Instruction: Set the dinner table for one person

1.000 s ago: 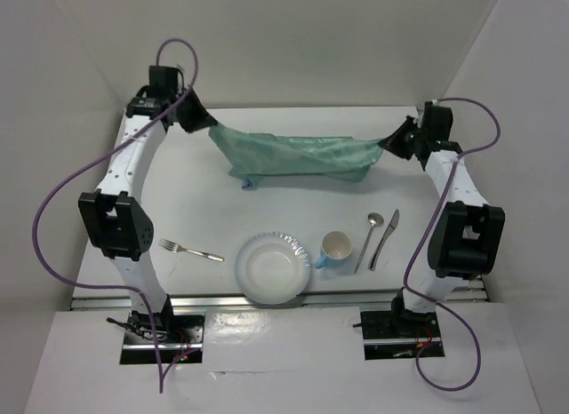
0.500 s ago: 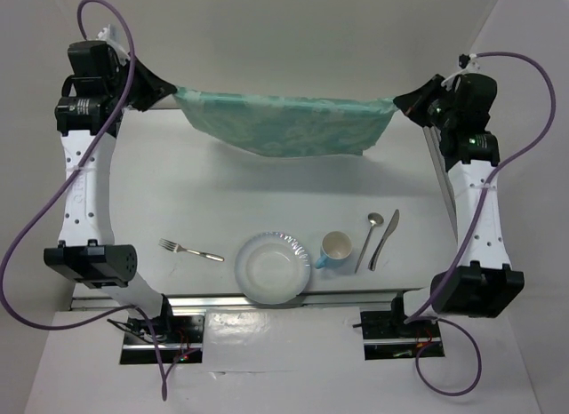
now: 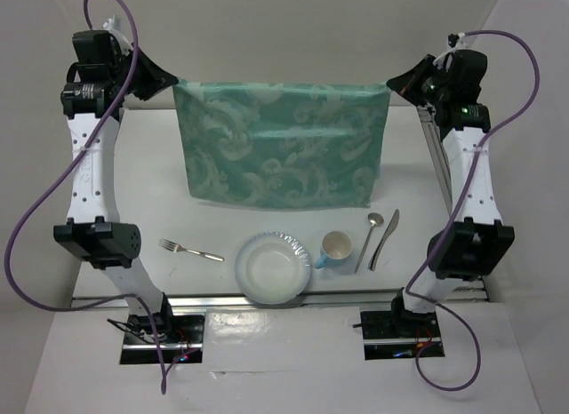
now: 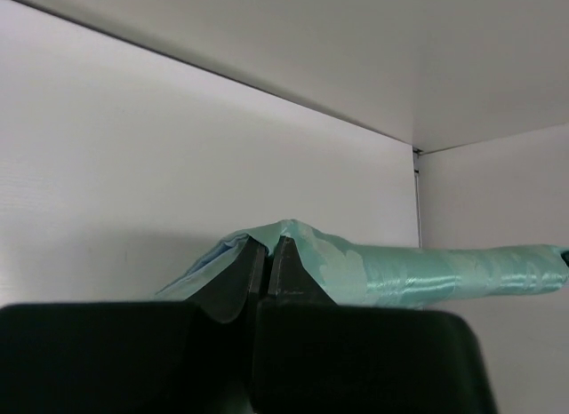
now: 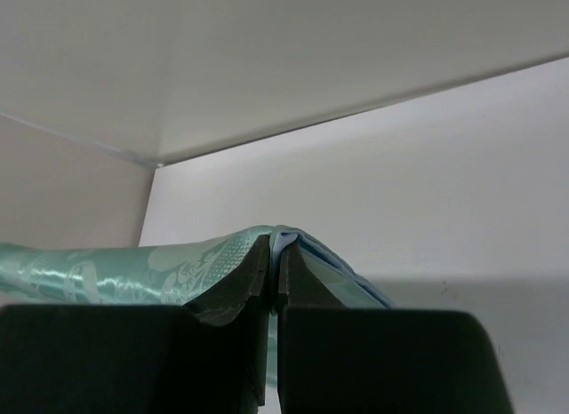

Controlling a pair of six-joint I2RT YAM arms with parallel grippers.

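Note:
A shiny green patterned cloth mat (image 3: 281, 143) hangs spread flat and taut high above the white dinner table (image 3: 160, 201). My left gripper (image 3: 171, 79) is shut on its upper left corner; in the left wrist view the cloth (image 4: 409, 272) drapes over my closed gripper (image 4: 269, 245). My right gripper (image 3: 393, 83) is shut on the upper right corner; in the right wrist view the cloth (image 5: 133, 272) folds over my closed gripper (image 5: 276, 245). A fork (image 3: 190, 250), a white plate (image 3: 273, 267), a blue mug (image 3: 334, 249), a spoon (image 3: 369, 236) and a knife (image 3: 386, 238) lie along the near edge.
A metal rail (image 3: 284, 300) runs along the table's near edge, and another (image 3: 436, 161) along the right side. White walls close in the back and both sides. The arm bases (image 3: 160, 330) stand below the near rail.
Both arms rose and spread apart with the cloth in their grip. The cloth went from a sagging bunch to a flat hanging sheet. The tableware has not moved.

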